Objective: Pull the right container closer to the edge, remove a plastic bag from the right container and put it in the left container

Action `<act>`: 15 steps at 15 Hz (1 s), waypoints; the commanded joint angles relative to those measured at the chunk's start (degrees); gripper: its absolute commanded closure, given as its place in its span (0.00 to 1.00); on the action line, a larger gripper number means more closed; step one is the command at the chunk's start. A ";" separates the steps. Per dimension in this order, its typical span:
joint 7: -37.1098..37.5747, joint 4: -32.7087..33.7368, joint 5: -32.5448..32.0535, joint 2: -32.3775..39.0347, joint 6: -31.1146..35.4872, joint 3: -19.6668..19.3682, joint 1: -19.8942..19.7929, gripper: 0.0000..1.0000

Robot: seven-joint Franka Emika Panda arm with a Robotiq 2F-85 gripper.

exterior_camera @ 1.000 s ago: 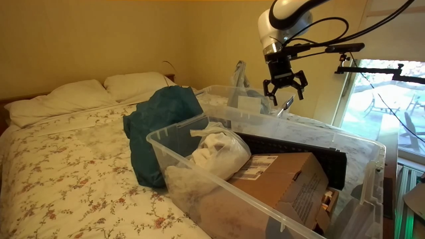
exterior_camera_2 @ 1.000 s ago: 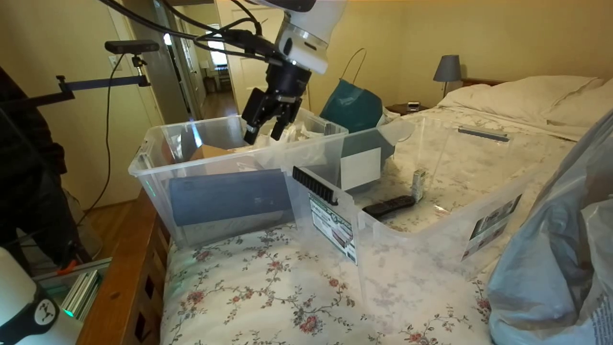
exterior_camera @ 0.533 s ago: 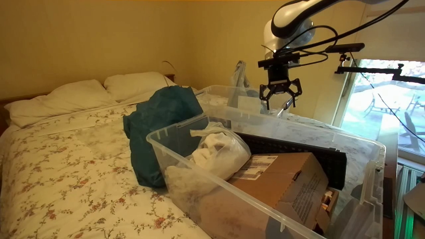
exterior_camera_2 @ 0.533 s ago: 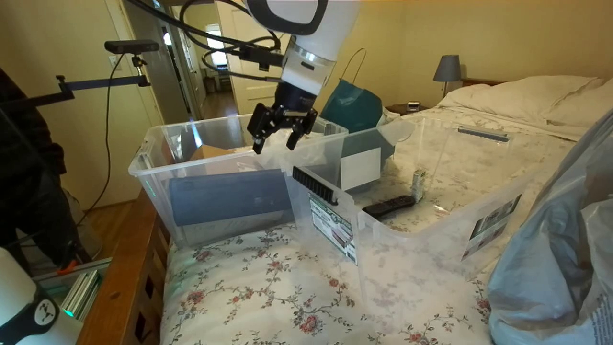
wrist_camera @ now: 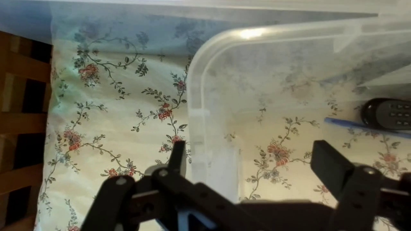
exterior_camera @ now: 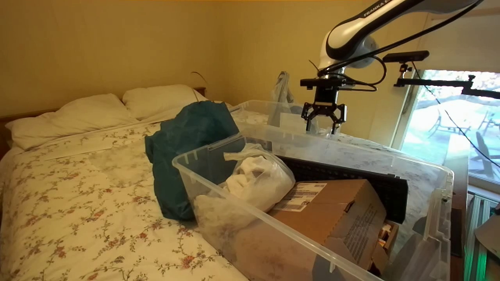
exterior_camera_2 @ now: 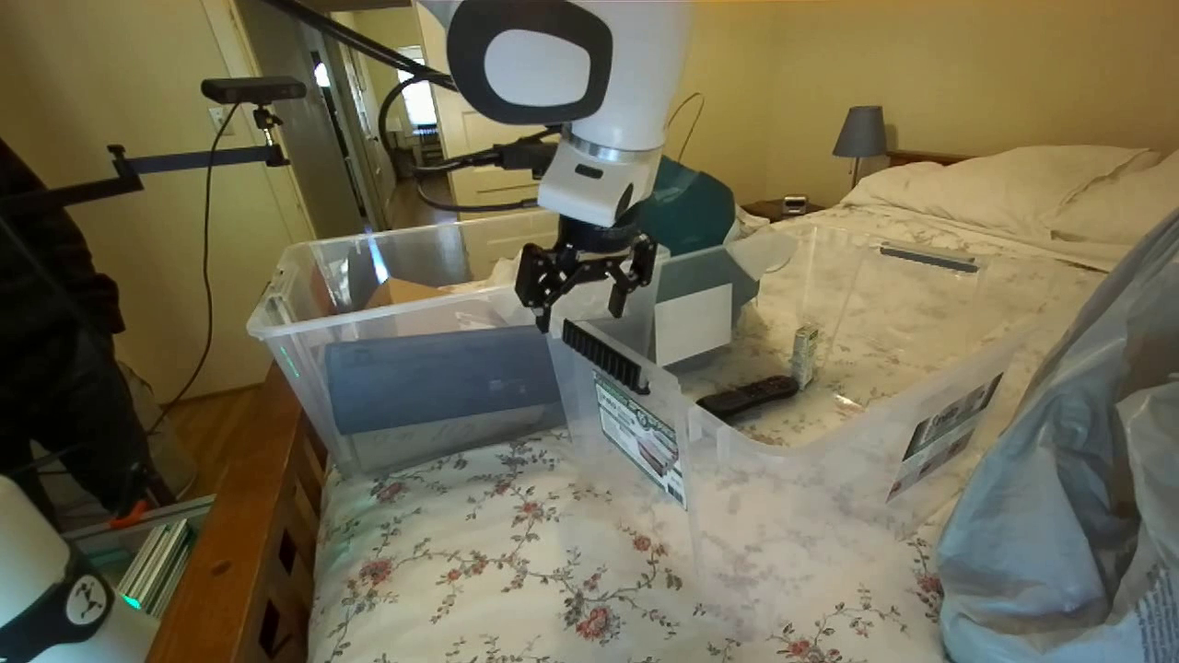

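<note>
A long clear tub (exterior_camera_2: 783, 451) with a black end piece (exterior_camera_2: 605, 357) and a label stands at the right in an exterior view. It holds a dark remote (exterior_camera_2: 746, 396), also in the wrist view (wrist_camera: 390, 112). A second clear tub (exterior_camera_2: 304, 327) stands at its left. That one holds a white plastic bag (exterior_camera: 265, 179) and a cardboard box (exterior_camera: 324, 207). My gripper (exterior_camera_2: 579, 318) is open and empty over the black-ended tub's end wall. In the wrist view, my fingers (wrist_camera: 252, 154) lie on either side of that wall's rim (wrist_camera: 196, 80). Whether the fingertips reach below the rim, I cannot tell.
The two tubs stand close side by side on a floral bed. A teal bag (exterior_camera: 191, 156) leans by the box-filled tub. A grey plastic bag (exterior_camera_2: 1041, 516) stands near the black-ended tub. The wooden footboard (exterior_camera_2: 239, 534) edges the bed. A mounted camera (exterior_camera: 405, 56) hangs nearby.
My gripper has moved down and, in an exterior view, rightward to the black-ended tub's end wall. It has turned to point more straight down and stays open. The tubs have not moved.
</note>
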 commanded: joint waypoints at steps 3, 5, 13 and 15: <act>-5.88 -9.93 -5.74 -9.66 1.09 1.91 0.95 0.00; -5.52 -11.83 -7.40 -11.85 2.86 2.66 1.04 0.00; -0.08 -10.68 -6.96 -10.55 8.26 3.48 0.17 0.00; -0.45 -11.29 -5.62 -10.19 13.59 3.47 0.19 0.00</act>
